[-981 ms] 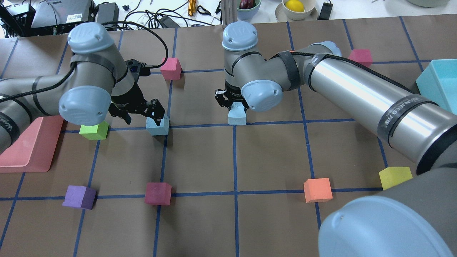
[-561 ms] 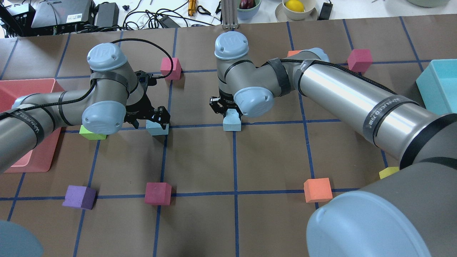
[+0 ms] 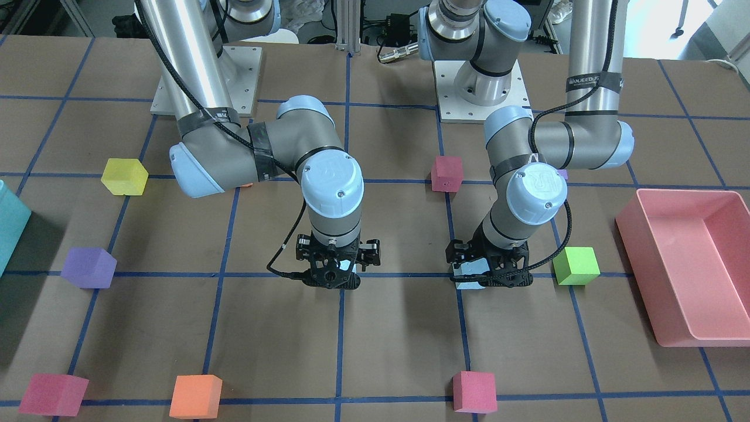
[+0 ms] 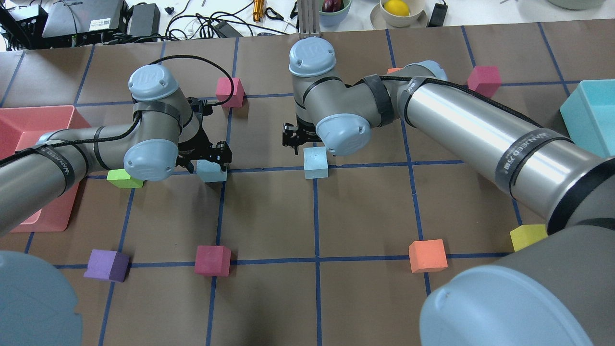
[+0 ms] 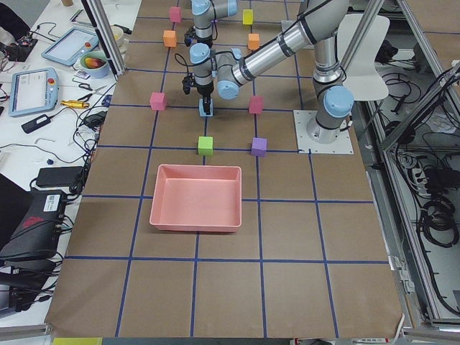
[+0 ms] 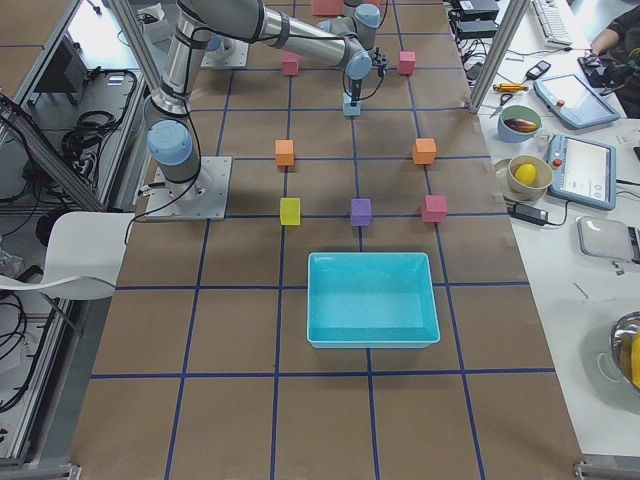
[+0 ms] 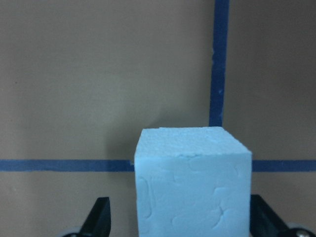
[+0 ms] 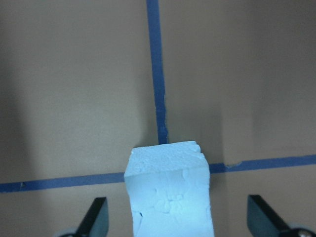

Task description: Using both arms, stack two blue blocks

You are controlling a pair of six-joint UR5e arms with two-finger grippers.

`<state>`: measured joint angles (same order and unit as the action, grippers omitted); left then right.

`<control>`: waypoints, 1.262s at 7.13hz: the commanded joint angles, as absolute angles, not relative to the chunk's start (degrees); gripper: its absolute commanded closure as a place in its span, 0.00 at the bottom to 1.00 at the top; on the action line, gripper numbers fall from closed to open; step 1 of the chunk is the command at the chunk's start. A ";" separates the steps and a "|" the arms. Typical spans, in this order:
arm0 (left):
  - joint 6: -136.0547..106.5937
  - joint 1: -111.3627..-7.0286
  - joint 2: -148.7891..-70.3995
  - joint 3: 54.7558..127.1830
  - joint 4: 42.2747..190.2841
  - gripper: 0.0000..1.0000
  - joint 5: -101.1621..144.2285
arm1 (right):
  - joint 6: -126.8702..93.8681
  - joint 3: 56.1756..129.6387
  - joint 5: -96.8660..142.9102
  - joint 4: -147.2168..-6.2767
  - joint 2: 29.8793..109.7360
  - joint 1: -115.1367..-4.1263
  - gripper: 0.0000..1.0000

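Observation:
Two pale blue cubes sit on the brown table at blue tape crossings. The left one (image 4: 211,171) lies between the fingers of my left gripper (image 4: 205,162), which is open and lowered around it. In the left wrist view this cube (image 7: 192,182) fills most of the gap, and the finger on the view's right sits at its side. The right cube (image 4: 315,163) stands upright under my open right gripper (image 4: 307,144). In the right wrist view that cube (image 8: 168,192) has clear space on both sides. From the front, the right gripper (image 3: 331,276) hides nearly all of its cube.
A green cube (image 4: 124,178) sits close to the left arm's wrist, with the pink bin (image 4: 29,125) beyond it. A teal bin (image 4: 588,115) is at the far right. Magenta (image 4: 212,260), purple (image 4: 106,265), orange (image 4: 427,255), yellow (image 4: 527,236) and pink (image 4: 229,91) cubes are scattered around.
The left arm has come down lower over its cube. The right cube has shifted slightly toward the table's near side and now stands square. The left cube has not moved.

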<state>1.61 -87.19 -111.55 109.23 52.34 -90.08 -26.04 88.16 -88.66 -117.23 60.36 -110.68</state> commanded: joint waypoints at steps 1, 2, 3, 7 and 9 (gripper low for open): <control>0.62 -87.19 -111.71 109.16 51.25 0.87 -90.09 | -25.49 87.72 -88.68 -110.35 66.85 -106.47 0.00; 0.70 -87.71 -110.84 108.99 49.76 1.00 -89.57 | -20.79 87.98 -88.59 -105.52 71.76 -102.26 0.00; 0.09 -89.37 -109.35 107.68 49.92 1.00 -89.65 | -14.91 87.72 -88.85 -97.99 76.07 -99.08 0.00; -18.87 -105.78 -110.21 96.36 59.46 1.00 -89.74 | -6.68 87.54 -90.71 -88.70 86.82 -92.40 0.00; -22.48 -108.54 -112.23 94.93 59.42 1.00 -87.29 | -3.27 87.63 -90.97 -82.73 90.43 -87.30 0.00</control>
<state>-19.98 -106.69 -111.03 96.05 59.15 -88.91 -5.44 87.60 -90.85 -86.11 88.32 -90.40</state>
